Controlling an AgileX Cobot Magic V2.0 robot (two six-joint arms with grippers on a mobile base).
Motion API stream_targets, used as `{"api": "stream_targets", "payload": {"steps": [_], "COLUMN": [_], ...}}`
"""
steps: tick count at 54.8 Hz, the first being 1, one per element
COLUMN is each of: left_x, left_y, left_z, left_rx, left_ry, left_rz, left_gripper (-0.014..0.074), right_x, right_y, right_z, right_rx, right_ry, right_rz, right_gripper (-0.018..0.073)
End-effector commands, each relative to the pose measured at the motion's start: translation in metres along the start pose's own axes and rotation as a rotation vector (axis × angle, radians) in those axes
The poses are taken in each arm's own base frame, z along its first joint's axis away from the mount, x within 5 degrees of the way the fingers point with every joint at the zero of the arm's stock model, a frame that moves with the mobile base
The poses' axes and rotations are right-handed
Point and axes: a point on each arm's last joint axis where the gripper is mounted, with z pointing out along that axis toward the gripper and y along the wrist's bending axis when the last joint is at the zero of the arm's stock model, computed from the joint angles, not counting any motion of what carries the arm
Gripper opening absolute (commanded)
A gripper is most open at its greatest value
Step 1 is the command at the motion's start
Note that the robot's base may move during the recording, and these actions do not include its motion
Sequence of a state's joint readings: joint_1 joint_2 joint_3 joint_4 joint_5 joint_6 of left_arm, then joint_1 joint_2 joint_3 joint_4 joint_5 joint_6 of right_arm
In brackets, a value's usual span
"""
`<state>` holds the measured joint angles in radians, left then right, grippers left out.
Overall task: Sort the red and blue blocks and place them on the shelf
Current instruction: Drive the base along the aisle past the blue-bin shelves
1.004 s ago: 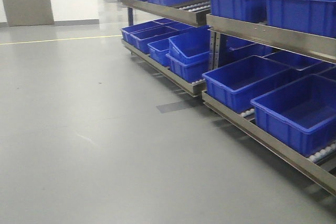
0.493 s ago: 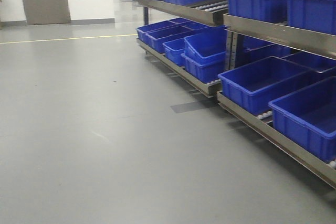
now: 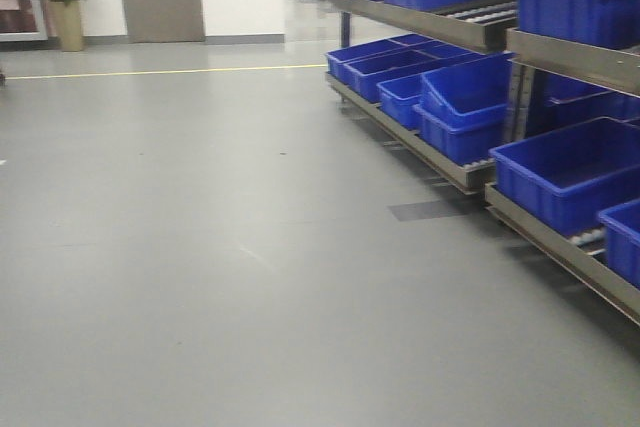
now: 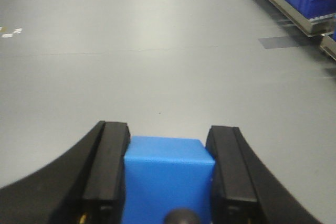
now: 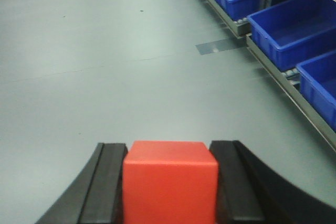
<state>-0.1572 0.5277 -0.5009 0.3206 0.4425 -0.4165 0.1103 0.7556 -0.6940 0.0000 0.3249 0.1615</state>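
With my left tool (image 4: 168,148) closed on the blue block (image 4: 168,182) and my right tool (image 5: 169,153) on the red block (image 5: 169,187), I'd best steer gently left, away from the shelf (image 3: 575,60) at right, squaring up before reaching

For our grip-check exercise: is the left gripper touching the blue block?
Touching. The left wrist view shows the left gripper with both fingers flush against the sides of the blue block, no gap.
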Motion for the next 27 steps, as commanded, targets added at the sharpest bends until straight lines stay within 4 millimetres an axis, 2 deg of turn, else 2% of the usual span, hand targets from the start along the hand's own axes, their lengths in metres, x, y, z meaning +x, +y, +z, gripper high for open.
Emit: {"api": "stream_targets", "payload": {"steps": [1, 27], "left_x": [-0.0151, -0.0151], "left_y": [-0.0041, -0.0041], "left_z": [-0.0034, -0.0034], "left_rx": [0.039, 0.039], "left_ry": [-0.099, -0.099], "left_rz": [0.011, 0.011], "left_gripper": [0.0080, 0.0080], "right_x": [-0.0176, -0.0176], "right_y": [0.0016, 0.0016], "right_z": [-0.0057, -0.0057], "right_rx": [-0.010, -0.010], "right_ry": [-0.124, -0.124], "right_rz": [-0.011, -0.011], "right_gripper": [0.0058, 0.0058]}}
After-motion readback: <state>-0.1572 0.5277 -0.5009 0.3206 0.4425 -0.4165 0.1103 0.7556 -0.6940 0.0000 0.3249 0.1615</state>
